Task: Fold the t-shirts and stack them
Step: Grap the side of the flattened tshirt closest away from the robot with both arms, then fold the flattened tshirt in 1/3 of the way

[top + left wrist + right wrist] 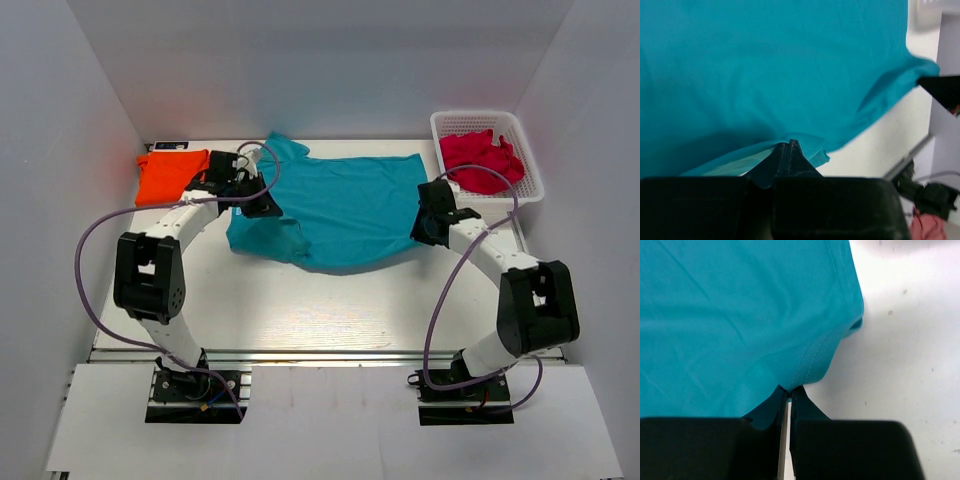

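Note:
A teal t-shirt (345, 205) lies spread across the middle of the table, partly lifted at both sides. My left gripper (262, 203) is shut on its left edge; in the left wrist view the closed fingertips (789, 146) pinch a fold of the teal t-shirt (770, 70). My right gripper (428, 222) is shut on its right hem; in the right wrist view the gripper (789, 390) pinches the stitched hem of the teal t-shirt (740, 315). An orange t-shirt (170, 175) lies folded at the back left, beside my left arm.
A white basket (530, 160) at the back right holds red cloth (482, 156). White walls enclose the table on three sides. Bare tabletop (300, 305) lies in front of the shirt.

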You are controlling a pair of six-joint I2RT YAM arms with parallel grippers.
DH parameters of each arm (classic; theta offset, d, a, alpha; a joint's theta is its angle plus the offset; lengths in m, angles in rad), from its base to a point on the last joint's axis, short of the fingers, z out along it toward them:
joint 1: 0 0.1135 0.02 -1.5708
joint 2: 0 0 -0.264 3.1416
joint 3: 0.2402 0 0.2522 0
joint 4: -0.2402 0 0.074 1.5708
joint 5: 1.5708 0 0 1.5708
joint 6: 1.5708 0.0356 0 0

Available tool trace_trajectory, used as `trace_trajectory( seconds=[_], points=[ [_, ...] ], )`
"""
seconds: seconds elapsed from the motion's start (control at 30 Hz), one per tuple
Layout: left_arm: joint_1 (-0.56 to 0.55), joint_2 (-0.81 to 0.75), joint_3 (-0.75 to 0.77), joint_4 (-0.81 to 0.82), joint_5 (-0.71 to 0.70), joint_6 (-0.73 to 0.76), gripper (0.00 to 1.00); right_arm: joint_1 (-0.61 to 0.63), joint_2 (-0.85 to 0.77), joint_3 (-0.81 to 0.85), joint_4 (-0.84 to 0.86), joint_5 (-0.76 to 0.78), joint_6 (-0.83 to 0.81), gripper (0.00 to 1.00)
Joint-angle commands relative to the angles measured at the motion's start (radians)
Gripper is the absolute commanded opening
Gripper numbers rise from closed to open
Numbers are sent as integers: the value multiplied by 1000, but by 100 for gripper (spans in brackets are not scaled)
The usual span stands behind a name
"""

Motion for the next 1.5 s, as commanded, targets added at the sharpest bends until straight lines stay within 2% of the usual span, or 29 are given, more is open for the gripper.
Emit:
trace_trajectory(
  seconds=[0.0, 0.53, 0.8, 0.87, 0.9, 0.97, 1.0, 1.07, 1.13, 1.2, 1.27, 1.33, 1.4, 1.43, 1.47],
  points=[
    [17, 13, 91, 54, -78, -5, 0, -8, 39, 91, 6, 67, -30, 0],
    [66, 310, 451, 96, -54, 81, 0, -40, 226, 349, -23, 147, -101, 0],
    [84, 436, 603, 83, -152, 81, 0, -57, 369, 492, -52, 173, -119, 0],
    [93, 477, 647, 68, -196, 66, 0, -60, 419, 553, -74, 189, -122, 12],
    [93, 490, 663, 56, -207, 57, 0, -63, 441, 570, -83, 183, -121, 23],
    [93, 513, 691, 56, -249, 37, 0, -63, 461, 604, -100, 167, -119, 25],
    [93, 530, 703, 80, -249, 36, 8, -60, 463, 607, -104, 160, -122, 32],
    [103, 565, 738, 94, -195, 36, 50, -62, 450, 604, -94, 121, -136, 48],
    [103, 588, 799, 73, -171, 36, 50, -57, 441, 592, -79, 108, -148, 63],
    [103, 588, 812, 30, -218, 24, 52, -57, 404, 563, -62, 71, -159, 70],
    [103, 574, 800, 30, -243, 15, 52, -52, 363, 532, -36, 28, -174, 73],
    [103, 527, 760, 19, -243, 15, 68, -52, 326, 483, 4, -10, -200, 75],
    [103, 484, 693, 31, -243, 15, 97, -51, 286, 429, 23, -84, -220, 77],
    [103, 462, 665, 51, -243, 15, 100, -48, 279, 418, 52, -105, -236, 85],
    [103, 417, 636, 51, -243, 15, 100, -49, 265, 406, 60, -128, -234, 85]
  ],
)
